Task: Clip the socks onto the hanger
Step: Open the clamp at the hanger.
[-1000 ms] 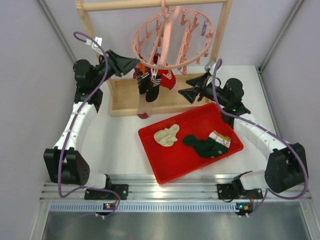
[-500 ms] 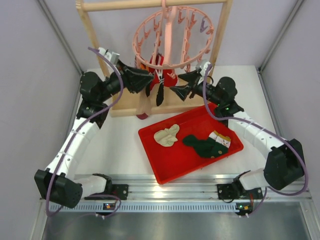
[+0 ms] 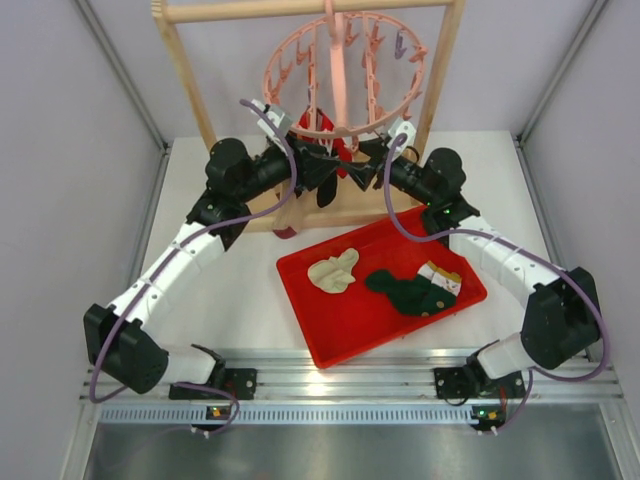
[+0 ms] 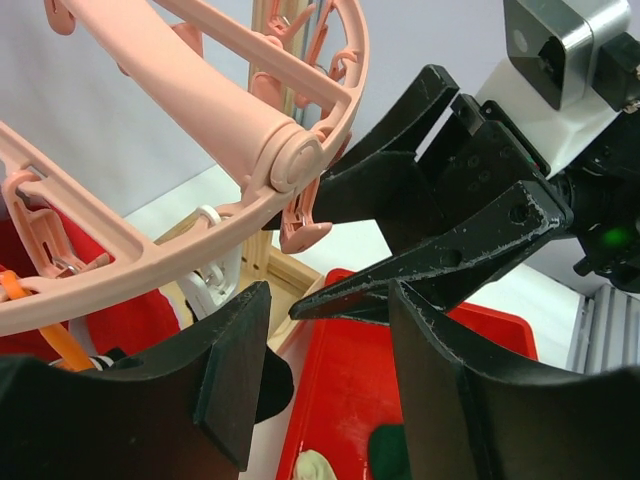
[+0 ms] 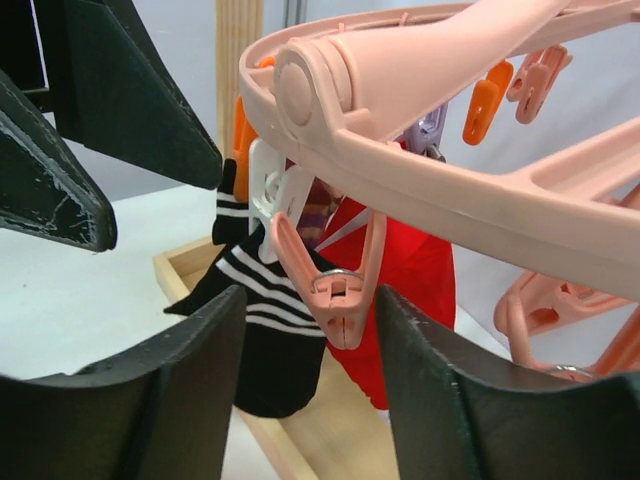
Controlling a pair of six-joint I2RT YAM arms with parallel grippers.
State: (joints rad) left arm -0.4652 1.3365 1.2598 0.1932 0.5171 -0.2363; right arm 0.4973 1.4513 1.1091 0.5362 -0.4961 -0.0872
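The pink hanger (image 3: 338, 70) hangs from the wooden rack's top bar. A red sock (image 3: 318, 125) and a black striped sock (image 3: 325, 190) are clipped to it. My left gripper (image 3: 335, 168) and right gripper (image 3: 362, 165) are both open and empty, tip to tip under the ring. In the right wrist view a pink peg (image 5: 340, 290) hangs between my right gripper's (image 5: 310, 390) jaws, with gaps on both sides, in front of the striped sock (image 5: 270, 340). A cream sock (image 3: 334, 270) and a dark green sock (image 3: 405, 290) lie in the tray.
The wooden frame rack (image 3: 190, 75) stands at the back, its base (image 3: 250, 215) on the table. The red tray (image 3: 310, 330) sits in front of it, toward the right. Grey walls close in both sides.
Both arms have swung inward from the sides and now meet under the hanger's ring. The hanger has shifted slightly. The socks in the tray have not moved.
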